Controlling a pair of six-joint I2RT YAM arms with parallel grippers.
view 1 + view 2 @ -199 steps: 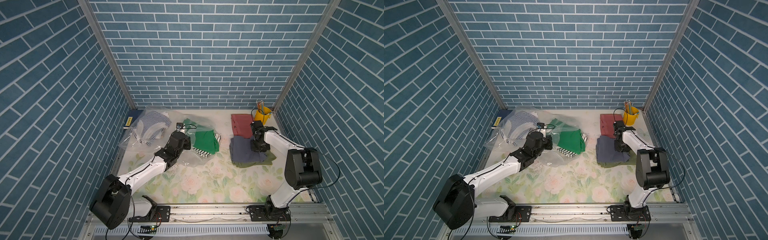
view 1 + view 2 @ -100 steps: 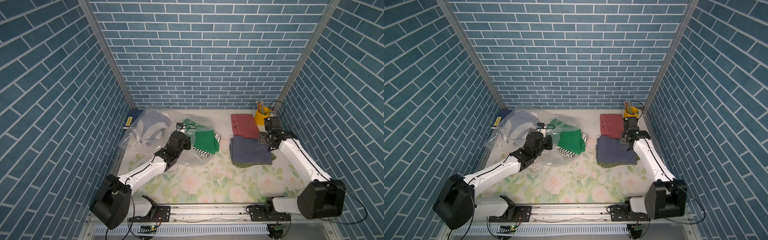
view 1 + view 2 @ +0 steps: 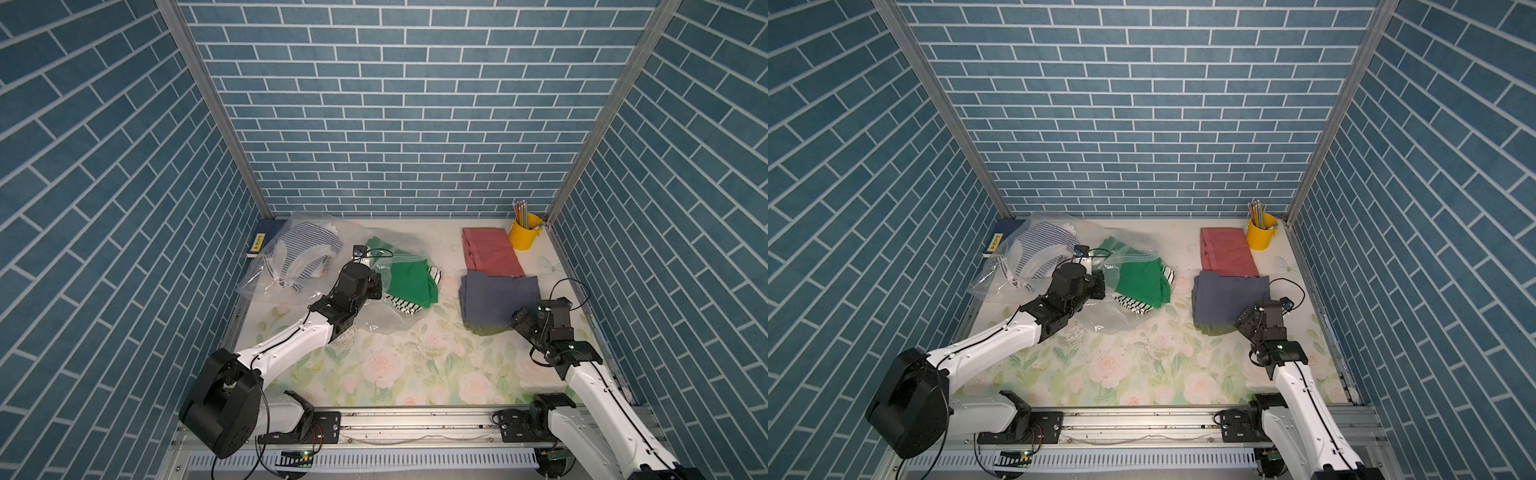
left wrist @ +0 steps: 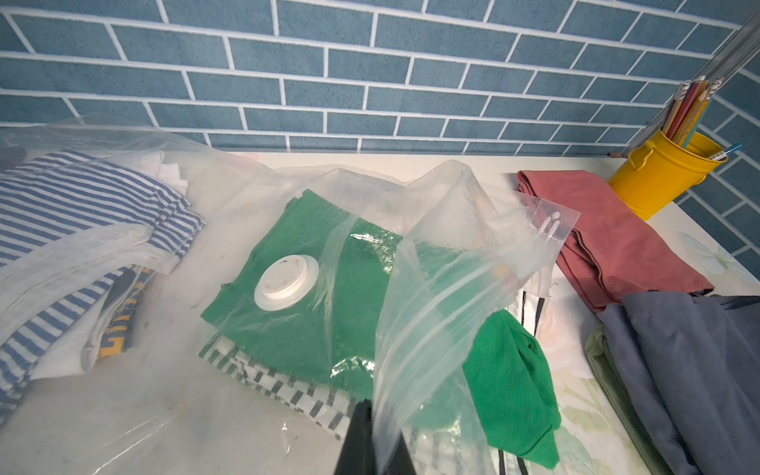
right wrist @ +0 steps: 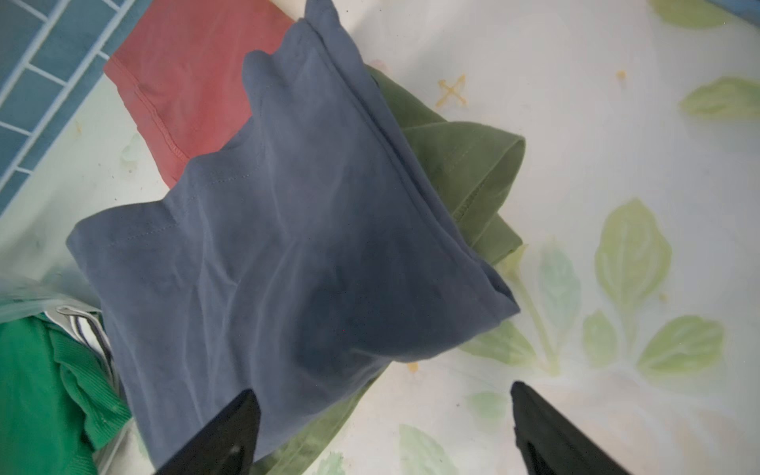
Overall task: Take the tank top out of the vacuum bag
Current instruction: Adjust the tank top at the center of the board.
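The clear vacuum bag (image 3: 382, 324) (image 4: 444, 288) lies left of centre, its white valve (image 4: 286, 281) over a green ribbed garment (image 3: 411, 282) (image 4: 514, 370) that pokes out of the bag's mouth. My left gripper (image 3: 380, 286) (image 4: 376, 415) is shut on the bag's plastic edge and holds it up. To the right, outside the bag, a folded grey-blue top (image 3: 498, 299) (image 5: 288, 226) rests on an olive garment (image 5: 464, 164). Over its near corner my right gripper (image 3: 517, 320) (image 5: 382, 390) hovers open and holds nothing. I cannot tell which garment is the tank top.
A black-and-white striped garment (image 3: 405, 307) lies under the green one. Blue-striped clothes in the same clear bag and a book (image 3: 266, 237) sit at the back left. At the back right are a folded red garment (image 3: 490, 253) and a yellow pencil cup (image 3: 525, 235).
The right gripper has opened and drawn back from the far side of the grey-blue top toward the table's front. The left arm has stayed put on the bag.
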